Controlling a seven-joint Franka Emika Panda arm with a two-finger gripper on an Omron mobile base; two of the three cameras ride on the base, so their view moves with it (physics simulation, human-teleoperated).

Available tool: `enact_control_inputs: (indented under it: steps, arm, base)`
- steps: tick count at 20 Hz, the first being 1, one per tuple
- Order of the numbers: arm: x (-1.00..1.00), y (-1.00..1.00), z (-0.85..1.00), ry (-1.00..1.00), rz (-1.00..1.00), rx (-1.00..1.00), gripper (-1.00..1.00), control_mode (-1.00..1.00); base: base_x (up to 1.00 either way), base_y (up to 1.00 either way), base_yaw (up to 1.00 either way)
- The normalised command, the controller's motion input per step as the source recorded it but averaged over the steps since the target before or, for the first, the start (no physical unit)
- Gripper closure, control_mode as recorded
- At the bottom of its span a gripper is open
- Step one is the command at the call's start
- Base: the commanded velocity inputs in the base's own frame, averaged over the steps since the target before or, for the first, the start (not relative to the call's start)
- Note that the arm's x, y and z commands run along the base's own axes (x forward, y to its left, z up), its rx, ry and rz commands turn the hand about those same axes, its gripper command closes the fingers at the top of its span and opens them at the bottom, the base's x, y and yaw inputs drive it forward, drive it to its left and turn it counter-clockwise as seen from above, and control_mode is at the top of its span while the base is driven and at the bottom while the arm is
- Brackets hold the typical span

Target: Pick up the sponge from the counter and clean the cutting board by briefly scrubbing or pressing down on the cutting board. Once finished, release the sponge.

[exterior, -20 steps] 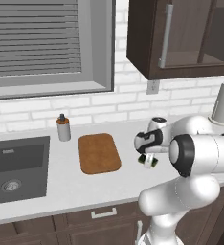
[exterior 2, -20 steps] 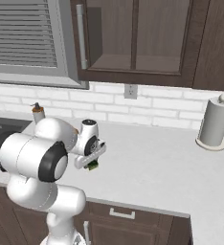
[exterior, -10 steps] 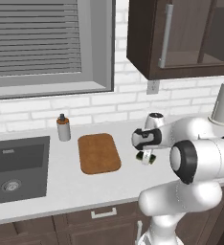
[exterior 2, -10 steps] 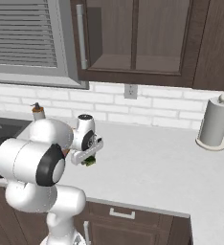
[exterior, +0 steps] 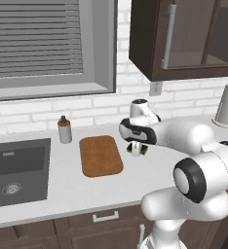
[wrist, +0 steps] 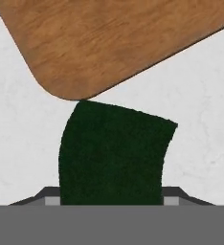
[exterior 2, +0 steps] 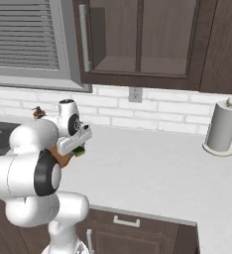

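The dark green sponge (exterior: 140,150) hangs just above the counter (exterior: 150,170), and my gripper (exterior: 135,148) is shut on it. It sits a short way right of the brown wooden cutting board (exterior: 100,155). In the hand view the sponge (wrist: 114,153) rises between my gripper's (wrist: 113,197) dark tips, its far end reaching a rounded corner of the cutting board (wrist: 118,43). Pale counter (wrist: 200,110) shows on both sides. From the right base view the gripper (exterior 2: 77,148) holds the sponge (exterior 2: 79,152) beside the arm's white body, which hides most of the cutting board (exterior 2: 63,159).
A small dispenser bottle (exterior: 64,130) stands behind the board's left corner, and the dark sink (exterior: 16,170) lies further left. A paper towel roll (exterior 2: 221,126) stands at the far right against the brick wall. Dark wall cabinets (exterior: 184,34) hang overhead.
The arm has carried the sponge leftward over the counter, from well right of the cutting board to just beside its right edge. The grip stays the same.
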Motion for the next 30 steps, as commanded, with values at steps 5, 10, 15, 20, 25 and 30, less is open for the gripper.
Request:
enact_control_inputs:
  steps: [5, 10, 15, 20, 25, 30]
  arm:
    - [0.02, 0.58, 0.28, 0.00, 0.31, -0.18, 1.00, -1.00]
    - [0.08, 0.61, 0.00, -0.02, 0.36, -0.09, 1.00, -1.00]
    - [0.40, 0.25, 0.02, 0.07, 0.41, 0.01, 1.00, -1.00]
    - [0.22, 0.34, 0.02, 0.10, 0.16, -0.04, 1.00, -1.00]
    - [0.34, 0.52, 0.00, 0.02, -0.09, -0.15, 1.00, -1.00]
    - [0.53, 0.37, 0.00, 0.04, -0.05, -0.11, 1.00, -1.00]
  base:
    - [0.00, 0.00, 0.00]
    - [0.00, 0.00, 0.00]
    - [0.00, 0.00, 0.00]
    - [0.00, 0.00, 0.00]
    - [0.00, 0.00, 0.00]
    - [0.00, 0.00, 0.00]
